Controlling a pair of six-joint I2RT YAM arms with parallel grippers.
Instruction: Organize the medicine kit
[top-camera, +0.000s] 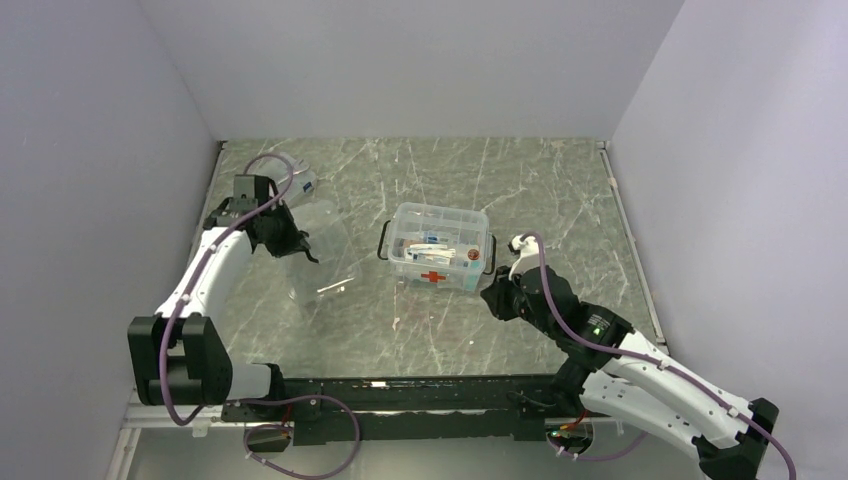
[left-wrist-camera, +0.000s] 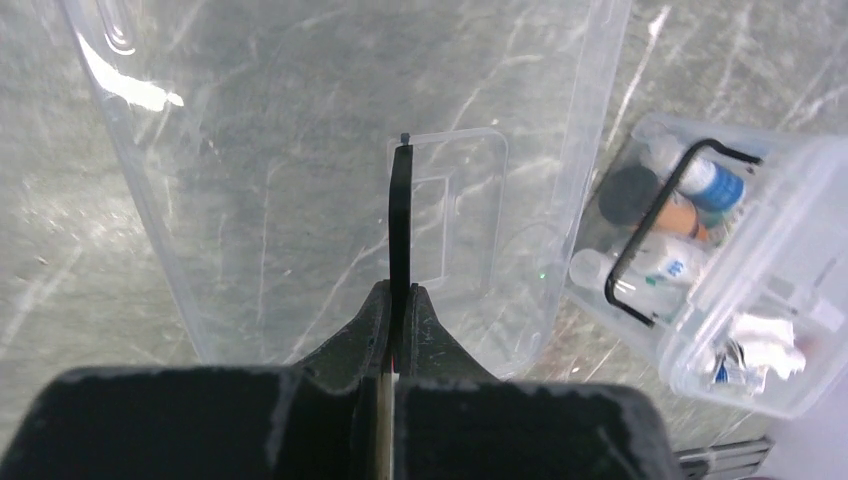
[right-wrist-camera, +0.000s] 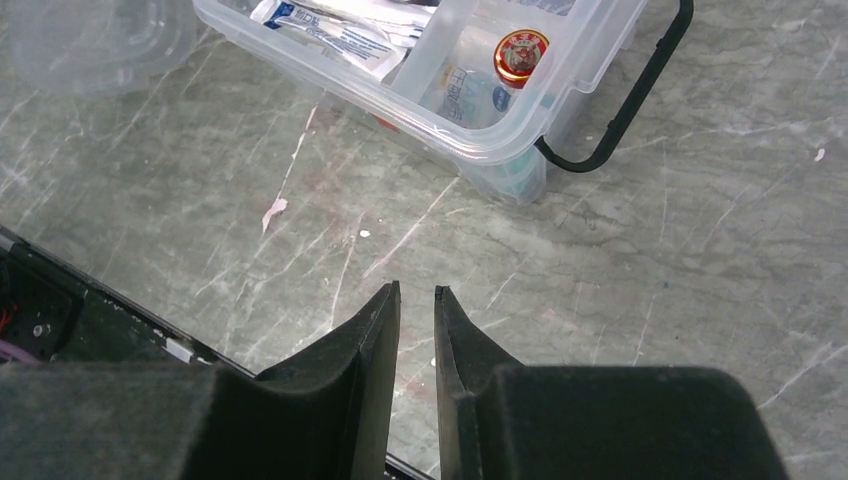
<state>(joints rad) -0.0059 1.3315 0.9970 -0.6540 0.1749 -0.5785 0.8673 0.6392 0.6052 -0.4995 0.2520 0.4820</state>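
Observation:
The medicine kit tub (top-camera: 440, 248) stands open mid-table, red cross on its front, packets and small bottles inside. It also shows in the left wrist view (left-wrist-camera: 740, 280) and the right wrist view (right-wrist-camera: 480, 110). Its clear lid (top-camera: 322, 255) is off, left of the tub. My left gripper (top-camera: 292, 240) is shut on a thin dark handle strip (left-wrist-camera: 400, 220) on the lid (left-wrist-camera: 300, 200). My right gripper (top-camera: 497, 298) is just right of the tub's front corner, above bare table. Its fingertips (right-wrist-camera: 417, 292) stand a narrow gap apart with nothing between them.
A smaller clear case with blue labels (top-camera: 298, 184) lies at the back left, behind my left arm. Black wire handles (top-camera: 383, 240) stick out from the tub's ends; one shows in the right wrist view (right-wrist-camera: 620, 110). The table's dark front rail (top-camera: 400, 385) is near.

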